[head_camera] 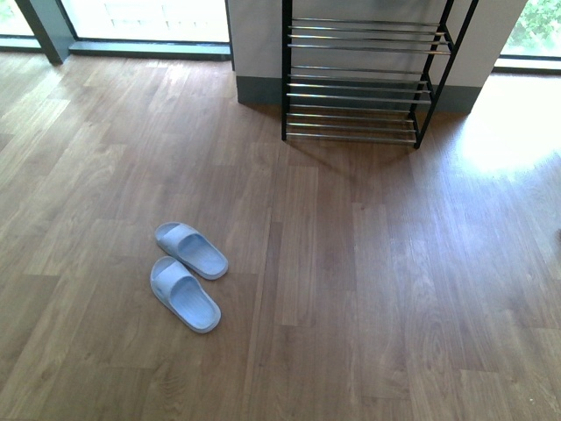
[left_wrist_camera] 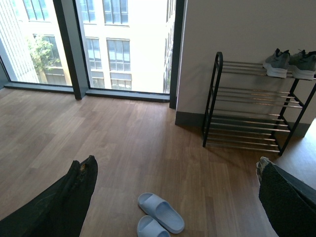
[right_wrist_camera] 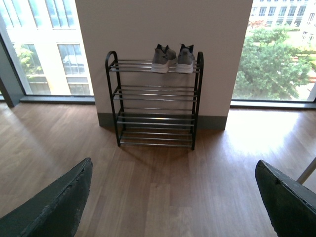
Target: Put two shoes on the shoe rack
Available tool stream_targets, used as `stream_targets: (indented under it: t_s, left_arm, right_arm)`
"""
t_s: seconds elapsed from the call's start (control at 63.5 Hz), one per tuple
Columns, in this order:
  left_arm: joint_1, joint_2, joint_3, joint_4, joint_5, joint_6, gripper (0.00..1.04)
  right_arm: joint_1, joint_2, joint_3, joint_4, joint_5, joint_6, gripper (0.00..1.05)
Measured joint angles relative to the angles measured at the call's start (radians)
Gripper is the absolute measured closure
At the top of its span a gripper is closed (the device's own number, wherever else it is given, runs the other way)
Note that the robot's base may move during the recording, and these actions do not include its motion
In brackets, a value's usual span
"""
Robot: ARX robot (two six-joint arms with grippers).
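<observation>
Wood-plank flooring (head_camera: 368,289) runs to tall windows (left_wrist_camera: 123,44), and against the wall (right_wrist_camera: 163,24) stands the shoe rack (head_camera: 359,86), its top tier already holding the grey sneakers (right_wrist_camera: 172,59). We see the light blue slides (head_camera: 187,274) side by side on the floor, well apart from the rack and left of centre, their long axes slanting from near-right to far-left. Our left gripper (left_wrist_camera: 174,165), spread wide and empty, looks down toward them and is the nearer one. Our right gripper (right_wrist_camera: 173,167), equally spread and empty, faces the rack.
</observation>
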Motion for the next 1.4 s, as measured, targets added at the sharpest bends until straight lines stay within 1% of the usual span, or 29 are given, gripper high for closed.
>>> stream_targets:
  t_s: [1.401]
  left_arm:
    - [0.0,0.0,0.0,0.0,0.0,0.0,0.09]
  right_arm:
    - [0.0,0.0,0.0,0.0,0.002,0.0,0.09]
